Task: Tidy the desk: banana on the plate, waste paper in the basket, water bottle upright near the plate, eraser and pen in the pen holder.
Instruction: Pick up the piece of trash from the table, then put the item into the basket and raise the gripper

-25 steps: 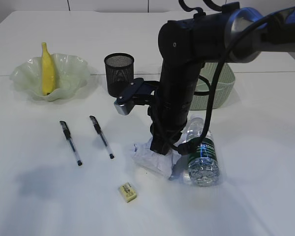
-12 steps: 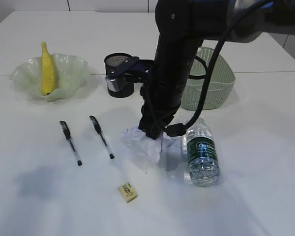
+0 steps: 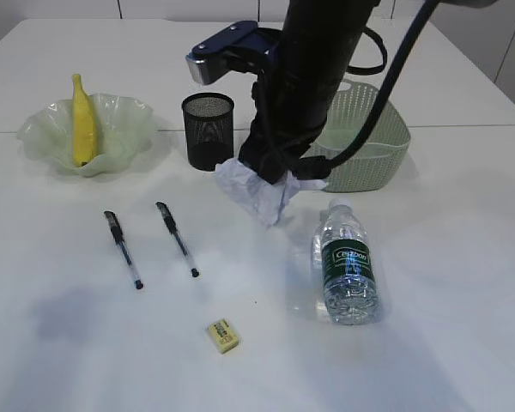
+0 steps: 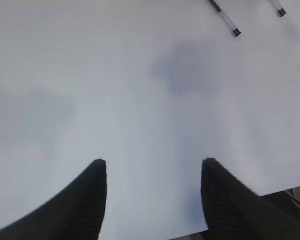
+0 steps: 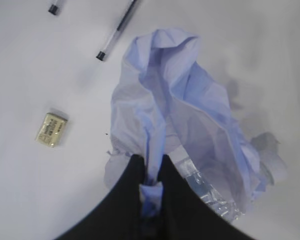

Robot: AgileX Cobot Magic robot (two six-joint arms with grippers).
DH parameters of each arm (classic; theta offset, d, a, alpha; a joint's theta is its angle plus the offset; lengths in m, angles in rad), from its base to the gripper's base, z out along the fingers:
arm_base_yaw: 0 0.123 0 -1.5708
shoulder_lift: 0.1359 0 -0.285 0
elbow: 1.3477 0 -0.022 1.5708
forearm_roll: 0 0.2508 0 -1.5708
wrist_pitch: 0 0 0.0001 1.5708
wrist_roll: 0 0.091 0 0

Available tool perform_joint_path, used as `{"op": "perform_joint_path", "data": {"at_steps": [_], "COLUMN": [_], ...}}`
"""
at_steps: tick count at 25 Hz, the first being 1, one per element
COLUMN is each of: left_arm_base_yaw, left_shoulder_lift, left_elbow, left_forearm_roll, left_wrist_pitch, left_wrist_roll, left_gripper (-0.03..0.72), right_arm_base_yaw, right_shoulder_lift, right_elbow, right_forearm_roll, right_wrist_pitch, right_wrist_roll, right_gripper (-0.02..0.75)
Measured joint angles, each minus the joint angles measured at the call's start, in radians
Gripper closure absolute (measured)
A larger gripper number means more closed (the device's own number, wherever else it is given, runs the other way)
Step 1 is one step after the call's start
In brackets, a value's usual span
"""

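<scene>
My right gripper [image 3: 272, 174] is shut on the crumpled waste paper [image 3: 257, 196], which hangs in the air between the black mesh pen holder [image 3: 208, 129] and the green basket [image 3: 384, 137]. In the right wrist view the fingertips [image 5: 151, 166] pinch a fold of the paper [image 5: 180, 110]. The water bottle [image 3: 347, 268] lies on its side. Two pens [image 3: 123, 249] [image 3: 177, 238] and the eraser [image 3: 223, 335] lie on the table. The banana [image 3: 82, 120] rests on the plate [image 3: 127, 127]. My left gripper [image 4: 153, 167] is open over bare table.
The right arm's dark body stands above the pen holder and the basket's left side. The right wrist view shows the eraser [image 5: 51, 129] and a pen [image 5: 117, 31] below. Pen tips [image 4: 224, 17] show at the top of the left wrist view.
My right gripper has lifted the waste paper off the table beside the bottle and carried it up and back toward the basket. The bottle now lies uncovered.
</scene>
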Motion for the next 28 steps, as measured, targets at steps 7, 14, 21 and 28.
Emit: {"op": "perform_joint_path", "data": {"at_steps": [7, 14, 21, 28], "left_arm_base_yaw": [0.0, 0.0, 0.0, 0.0], "left_shoulder_lift": [0.0, 0.0, 0.0, 0.0], "left_elbow": [0.0, 0.0, 0.0, 0.0], "left_forearm_roll": [-0.002, -0.043, -0.058, -0.065], "left_wrist_pitch": [-0.002, -0.006, -0.056, -0.116], "left_wrist_roll": [0.0, 0.0, 0.0, 0.0], "left_gripper": [0.26, 0.261, 0.261, 0.263], "right_arm_base_yaw": [-0.086, -0.231, -0.304, -0.319], "right_shoulder_lift": [-0.002, -0.002, -0.002, 0.06], "right_elbow": [-0.033, -0.057, -0.057, -0.071], "right_forearm_roll": [-0.029, 0.01, -0.015, -0.018], "right_wrist_pitch": [-0.005, -0.093, -0.24, -0.355], "right_wrist_roll": [0.055, 0.109, 0.166, 0.203], "right_gripper": [0.716, 0.716, 0.716, 0.717]}}
